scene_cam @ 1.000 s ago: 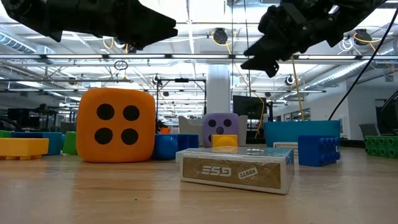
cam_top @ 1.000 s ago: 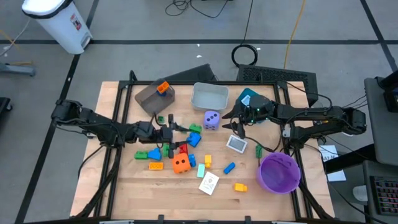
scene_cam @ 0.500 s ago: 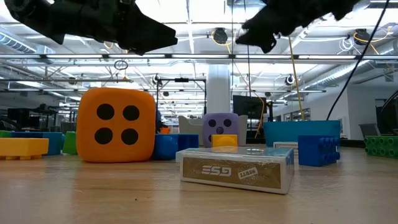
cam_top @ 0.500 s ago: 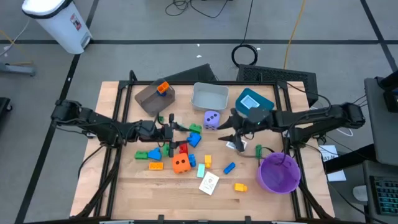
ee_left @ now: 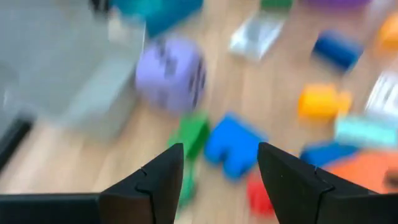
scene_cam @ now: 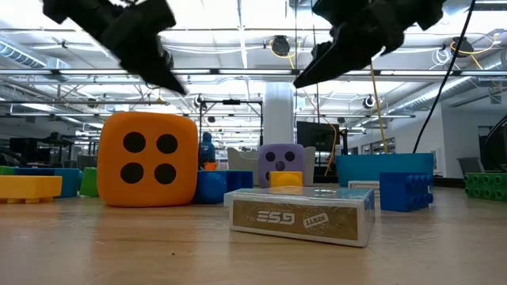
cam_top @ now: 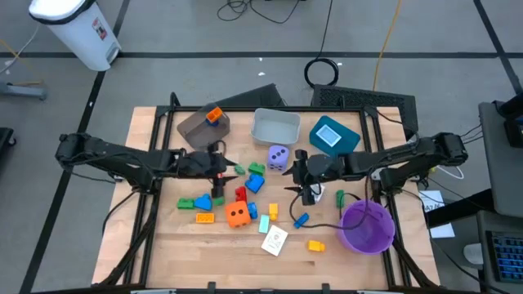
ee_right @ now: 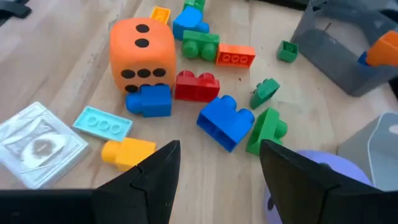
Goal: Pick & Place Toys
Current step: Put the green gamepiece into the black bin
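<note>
Toys lie scattered over the middle of the wooden table [cam_top: 163,245], and neither claw holds one. Taking the table's centre in the high view as the clock's hub, nearest the front edge at about 6 o'clock sit a white card [cam_top: 274,240] and a yellow block [cam_top: 315,245]. A little farther in, the orange die [cam_top: 238,215] rests at about 7 o'clock with an orange flat block [cam_top: 203,217] and a green block [cam_top: 186,203] beside it toward 8 o'clock; a small blue block [cam_top: 301,220] lies at 5 o'clock. Just past the die stand a red block [cam_top: 241,194] and a larger blue block [cam_top: 254,184], with a green one [cam_top: 257,170] touching it. The purple die [cam_top: 278,157] sits at 12 o'clock, near the hub.

Left gripper [cam_top: 218,169] hovers at about 9 o'clock above the block cluster, its fingers [ee_left: 155,180] parted and empty in the left wrist view. Right gripper [cam_top: 301,177] hangs at about 3 o'clock, close to the purple die, its fingers [ee_right: 155,171] likewise spread with nothing between them.

Farthest back, from 11 to 1 o'clock, stand the brown bin [cam_top: 198,128] with an orange piece in it, the grey bin [cam_top: 274,126] and the teal bin [cam_top: 335,135]. A purple bowl [cam_top: 366,226] sits at 4 o'clock.
</note>
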`<state>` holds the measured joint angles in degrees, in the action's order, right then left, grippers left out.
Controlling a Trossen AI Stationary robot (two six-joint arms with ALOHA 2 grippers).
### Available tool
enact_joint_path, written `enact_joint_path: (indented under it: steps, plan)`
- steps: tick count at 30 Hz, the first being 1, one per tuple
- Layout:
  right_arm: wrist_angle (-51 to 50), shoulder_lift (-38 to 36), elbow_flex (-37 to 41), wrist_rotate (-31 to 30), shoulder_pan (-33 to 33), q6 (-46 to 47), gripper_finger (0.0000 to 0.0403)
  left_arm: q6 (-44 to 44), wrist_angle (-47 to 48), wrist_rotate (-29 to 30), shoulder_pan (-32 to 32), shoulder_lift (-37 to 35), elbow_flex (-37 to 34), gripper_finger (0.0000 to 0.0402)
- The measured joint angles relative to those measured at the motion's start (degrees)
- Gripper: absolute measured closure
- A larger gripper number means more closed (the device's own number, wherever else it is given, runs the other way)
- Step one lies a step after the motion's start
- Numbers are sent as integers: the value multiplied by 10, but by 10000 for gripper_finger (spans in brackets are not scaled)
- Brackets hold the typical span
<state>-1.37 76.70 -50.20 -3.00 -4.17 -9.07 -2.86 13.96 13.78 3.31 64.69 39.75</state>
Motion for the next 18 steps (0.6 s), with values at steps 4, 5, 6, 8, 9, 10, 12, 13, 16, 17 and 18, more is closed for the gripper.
enact_joint_path:
  steps: [4,5,6,8,9,10,12,13,16,17,18]
  plan:
    - [91,11,38,-2,4,4,190,-74,102,2,-27,0,8,188]
    - [118,14,50,-2,6,7,190,-100,118,2,-37,0,8,188]
    - [139,14,65,-2,8,7,190,-124,133,3,-48,0,8,188]
    - [196,16,90,-2,8,8,190,-169,150,9,-69,3,8,188]
    - [229,19,102,-2,10,8,190,-193,151,17,-80,6,8,188]
    - [257,19,114,-2,11,8,190,-215,151,24,-90,8,8,188]
    - [304,20,137,-2,11,11,190,-264,150,31,-112,11,8,188]
    - [327,20,145,-2,11,17,190,-284,149,31,-123,15,8,188]
    - [366,19,160,-2,12,26,190,-344,159,31,-148,29,8,188]
    - [369,19,163,-2,12,26,190,-360,162,31,-153,35,8,188]
    - [370,19,165,-2,12,26,190,-373,162,31,-157,43,8,188]
